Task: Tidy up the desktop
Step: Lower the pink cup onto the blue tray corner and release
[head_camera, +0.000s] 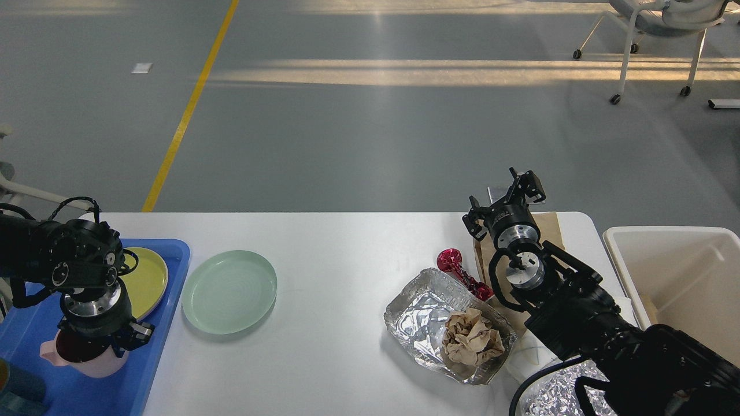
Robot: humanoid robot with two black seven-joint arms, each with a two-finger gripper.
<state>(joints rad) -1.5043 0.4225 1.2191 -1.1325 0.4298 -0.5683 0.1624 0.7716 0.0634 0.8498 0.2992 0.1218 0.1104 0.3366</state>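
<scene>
Filling most of the lower view, the white bench (335, 248) is partly sorted: crockery toward its left end, rubbish toward its right. At the left edge a blue tray (167, 254) lies on it, carrying a yellow plate (147, 277), and a pink mug (95, 361) is being lowered just above the tray floor with its handle pointing left. The left tool (115, 341) is down over the mug's rim and looks closed on it, though the wrist hides the fingers, so the grip is a fair reading and not a certainty. The step in hand appears to be setting the mug into the tray; the next move calls for letting go cleanly and lifting straight up so the mug is not tipped or dragged. Just beside the tray, a pale green plate (229, 292) rests on bare bench and is probably the next piece to go in. Further right lie a foil tray (422, 309) holding crumpled brown paper (471, 338), a red shiny wrapper (459, 271) and a brown paper bag (549, 222). The right tool (506, 196) hangs above that bag with its fingers spread and nothing held, near the off-white bin (670, 237) beyond the bench's right end.
</scene>
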